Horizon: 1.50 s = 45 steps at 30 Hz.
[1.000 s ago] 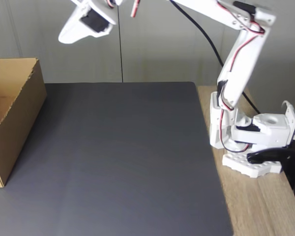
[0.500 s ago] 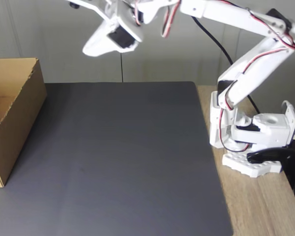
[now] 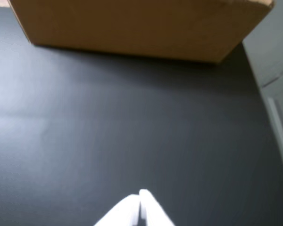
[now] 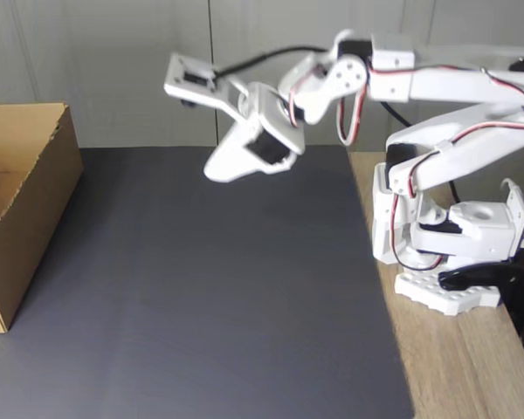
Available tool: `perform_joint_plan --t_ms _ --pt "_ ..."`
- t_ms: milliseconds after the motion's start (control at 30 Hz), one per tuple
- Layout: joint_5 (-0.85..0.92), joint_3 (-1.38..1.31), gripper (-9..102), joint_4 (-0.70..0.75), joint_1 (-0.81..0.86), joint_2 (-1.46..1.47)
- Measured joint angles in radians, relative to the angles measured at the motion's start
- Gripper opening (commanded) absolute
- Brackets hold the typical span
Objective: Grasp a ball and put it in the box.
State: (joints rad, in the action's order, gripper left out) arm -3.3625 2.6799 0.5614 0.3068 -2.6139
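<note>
The brown cardboard box (image 4: pixel 22 205) stands at the left edge of the black mat in the fixed view, open side up; its plain wall (image 3: pixel 132 26) spans the top of the wrist view. My white gripper (image 4: pixel 217 170) hangs in the air above the far middle of the mat, well to the right of the box, pointing down-left. In the wrist view its fingertips (image 3: pixel 139 195) meet at the bottom edge, shut with nothing between them. The ball is out of view.
A black mat (image 4: pixel 210 288) covers most of the table. To its right is bare wood (image 4: pixel 472 367), where the arm's white base (image 4: pixel 445 253) is clamped. A grey wall stands behind.
The arm has folded back toward its base, carrying the gripper down and to the right, away from the box. The gripper has dropped from the top of the picture to just above the mat's far edge.
</note>
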Motion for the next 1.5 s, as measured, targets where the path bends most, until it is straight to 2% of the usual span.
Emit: perform_joint_plan --t_ms 500,667,1100,1500 --pt "0.058 0.36 0 -0.014 -0.011 -0.273" --pt "0.075 0.459 0 0.083 -0.014 -0.488" --pt "0.067 0.472 0 0.233 -0.025 -0.511" --pt "0.103 0.471 0 0.466 -0.066 -0.526"
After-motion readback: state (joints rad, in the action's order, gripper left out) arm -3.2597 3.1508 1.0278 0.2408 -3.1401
